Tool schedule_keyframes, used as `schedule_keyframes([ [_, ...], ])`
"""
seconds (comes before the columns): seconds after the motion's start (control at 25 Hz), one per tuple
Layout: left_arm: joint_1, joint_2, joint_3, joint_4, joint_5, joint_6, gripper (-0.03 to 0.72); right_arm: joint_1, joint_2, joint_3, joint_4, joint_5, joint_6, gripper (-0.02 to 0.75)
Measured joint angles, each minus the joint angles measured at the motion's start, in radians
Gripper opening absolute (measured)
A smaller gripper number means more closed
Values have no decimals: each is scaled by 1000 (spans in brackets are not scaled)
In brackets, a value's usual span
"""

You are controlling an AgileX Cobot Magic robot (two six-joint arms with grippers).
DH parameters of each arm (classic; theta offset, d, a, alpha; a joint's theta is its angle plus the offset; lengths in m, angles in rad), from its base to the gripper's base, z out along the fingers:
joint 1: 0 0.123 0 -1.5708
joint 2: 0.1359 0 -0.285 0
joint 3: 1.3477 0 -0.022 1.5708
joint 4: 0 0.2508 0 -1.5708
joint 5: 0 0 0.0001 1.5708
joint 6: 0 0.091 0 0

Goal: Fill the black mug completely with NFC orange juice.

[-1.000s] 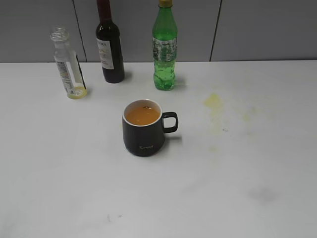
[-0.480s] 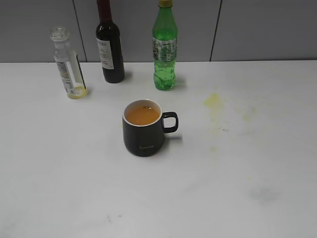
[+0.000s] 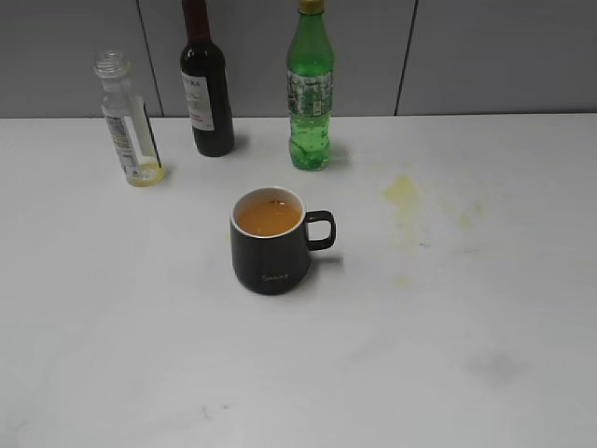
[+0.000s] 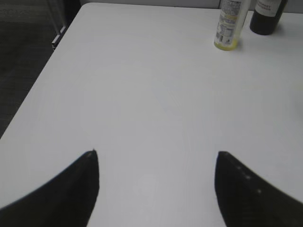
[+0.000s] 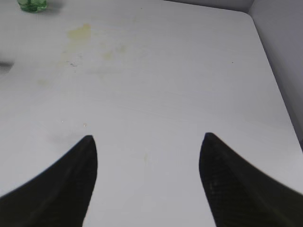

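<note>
The black mug [image 3: 271, 243] stands mid-table with its handle to the right and holds cloudy orange juice [image 3: 268, 217] close to the cream rim. The small clear juice bottle [image 3: 129, 119] stands uncapped at the back left with only a yellowish film at its base; it also shows in the left wrist view [image 4: 229, 24]. My left gripper [image 4: 156, 153] is open and empty over bare table near the left edge. My right gripper [image 5: 147, 137] is open and empty over bare table at the right. Neither gripper shows in the exterior view.
A dark wine bottle [image 3: 206, 79] and a green soda bottle [image 3: 310, 89] stand at the back by the grey wall. Yellowish spill stains [image 3: 402, 189] mark the table right of the mug, also in the right wrist view [image 5: 79, 32]. The table's left edge [image 4: 57, 49] drops to dark floor.
</note>
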State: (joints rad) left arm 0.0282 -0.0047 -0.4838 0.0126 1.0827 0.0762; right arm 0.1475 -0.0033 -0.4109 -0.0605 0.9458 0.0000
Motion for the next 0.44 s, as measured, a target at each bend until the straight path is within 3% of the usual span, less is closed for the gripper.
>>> schedule_keyframes([
  [0.44,2,-1,0,0,0,0,583,0,0,0,0,0,0,514],
])
